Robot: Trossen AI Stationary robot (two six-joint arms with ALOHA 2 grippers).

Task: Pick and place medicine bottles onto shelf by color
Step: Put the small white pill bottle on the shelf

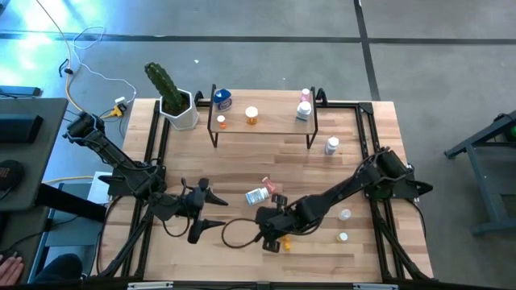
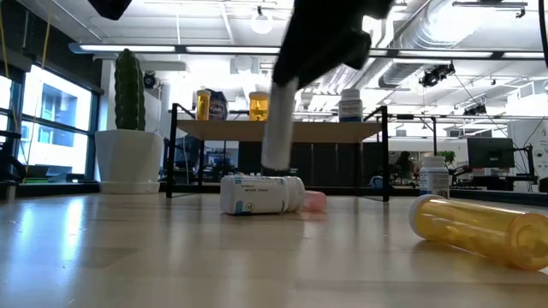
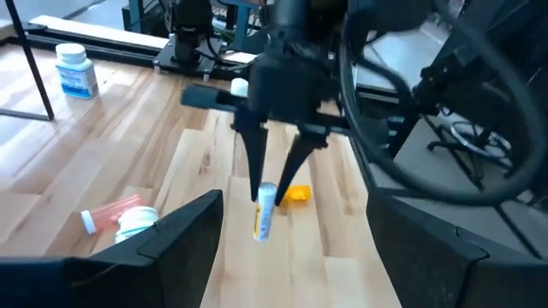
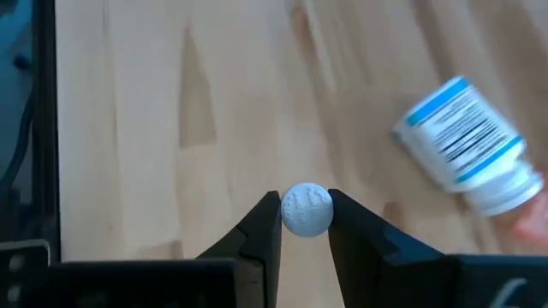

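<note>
My right gripper (image 1: 270, 235) hangs over the table's near middle, shut on a slim white vial (image 2: 276, 141). Just below it an orange bottle (image 1: 283, 242) lies on its side. A white labelled bottle (image 1: 256, 196) and a pink one (image 1: 270, 185) lie on their sides a little farther back. The shelf (image 1: 262, 129) stands at the far middle and bears a blue bottle (image 1: 222, 99), two orange ones, a pink one and a white one. My left gripper (image 1: 205, 214) waits open near the front left, with nothing between its fingers. My right gripper pinches the vial's top end, just under its round white cap (image 4: 306, 210), between its two fingertips (image 3: 257, 175). The fingers slant down from above. The vial hangs below them, nearly upright and slightly tilted, its lower end (image 3: 260, 233) clear of the table.
A green cactus in a white pot (image 1: 173, 101) stands left of the shelf. A white bottle (image 1: 331, 146) stands right of the shelf; two small white ones (image 1: 345, 214) (image 1: 343, 237) sit near the front right. Black frame rails run along the table's left and right edges.
</note>
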